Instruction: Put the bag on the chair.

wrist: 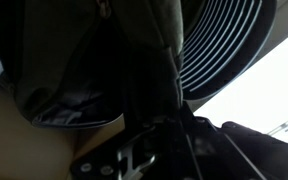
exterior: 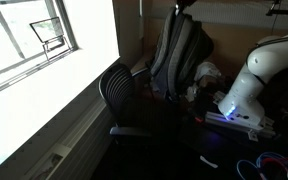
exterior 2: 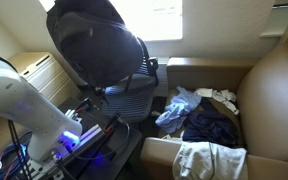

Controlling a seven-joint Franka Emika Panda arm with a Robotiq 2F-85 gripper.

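Glossy white rounded arm [exterior: 256, 72], blue-lit base [exterior: 227, 114], black hand [wrist: 154, 135]

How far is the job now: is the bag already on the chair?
Done: the backpack is up in the air. In hand: it hangs close to the office chair, higher than its seat. Left: move it over the seat, lower it and release.

One bag [exterior: 179, 50], one chair [exterior: 119, 95], one robot arm [exterior: 259, 70], one window [exterior: 29, 35], one sofa [exterior 2: 274, 90].
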